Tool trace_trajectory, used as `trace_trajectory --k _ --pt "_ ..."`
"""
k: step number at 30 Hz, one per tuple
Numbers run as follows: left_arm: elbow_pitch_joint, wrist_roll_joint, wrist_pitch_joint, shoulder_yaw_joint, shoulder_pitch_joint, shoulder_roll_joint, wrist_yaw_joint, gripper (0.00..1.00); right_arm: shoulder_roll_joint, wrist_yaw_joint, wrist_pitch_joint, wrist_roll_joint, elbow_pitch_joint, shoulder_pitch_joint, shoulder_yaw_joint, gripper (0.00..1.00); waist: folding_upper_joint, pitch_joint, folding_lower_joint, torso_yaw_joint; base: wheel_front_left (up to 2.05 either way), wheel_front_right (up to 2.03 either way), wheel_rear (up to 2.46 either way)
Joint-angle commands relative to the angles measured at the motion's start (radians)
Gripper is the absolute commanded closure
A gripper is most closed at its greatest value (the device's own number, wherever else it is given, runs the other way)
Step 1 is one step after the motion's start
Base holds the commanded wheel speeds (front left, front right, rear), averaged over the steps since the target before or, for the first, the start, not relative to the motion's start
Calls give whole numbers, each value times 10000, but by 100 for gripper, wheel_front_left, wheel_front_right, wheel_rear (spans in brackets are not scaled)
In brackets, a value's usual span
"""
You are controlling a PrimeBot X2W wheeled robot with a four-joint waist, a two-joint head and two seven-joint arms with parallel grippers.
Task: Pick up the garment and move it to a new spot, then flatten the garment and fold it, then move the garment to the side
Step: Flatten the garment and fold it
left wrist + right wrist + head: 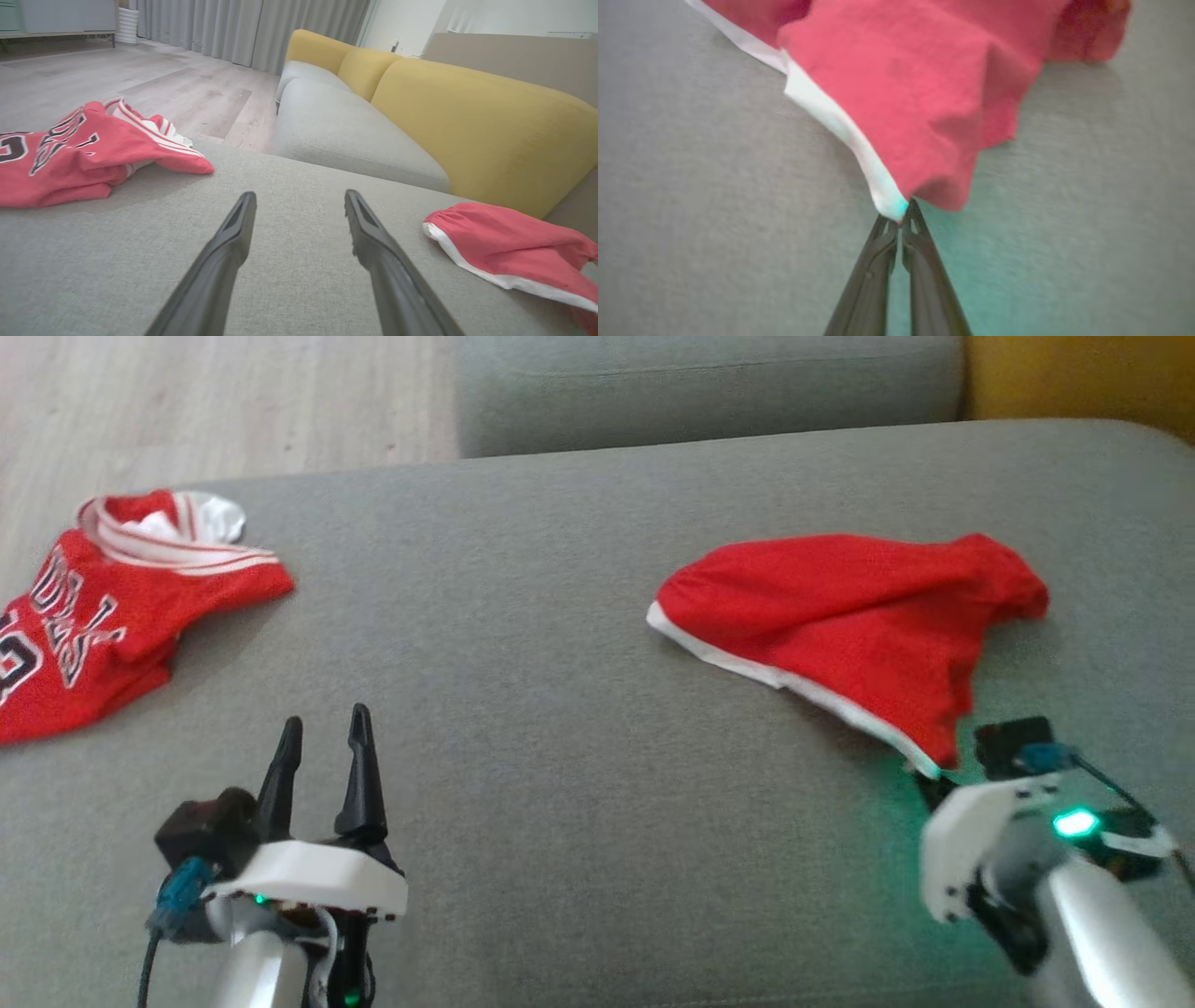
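Head view: rumpled red mesh garment (859, 616)

What looks like a red jersey (112, 616) lies crumpled on the grey sofa seat (560, 709).

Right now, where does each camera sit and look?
Head view: on the head, looking down at the grey cushion; left claw and right claw show below.
Left wrist view: on the left arm, facing the yellow sofa back; its open fingers show.
Right wrist view: on the right arm, facing the red shorts; its fingers pinch their corner.
Shared: head and left wrist views both show the jersey.
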Motion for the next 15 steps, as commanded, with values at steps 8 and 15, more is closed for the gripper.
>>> trace_trajectory --k 8,15 --pt "-241 52 -78 331 -339 33 26 0 -1626 -7 2300 125 -2247 1085 210 100 0 5 0 -599 0 0 0" --pt "28 134 -78 207 -442 43 -88 0 -1633 -7 2567 608 -2744 1303 -177 0 0 -4 0 -762 0 0 0"
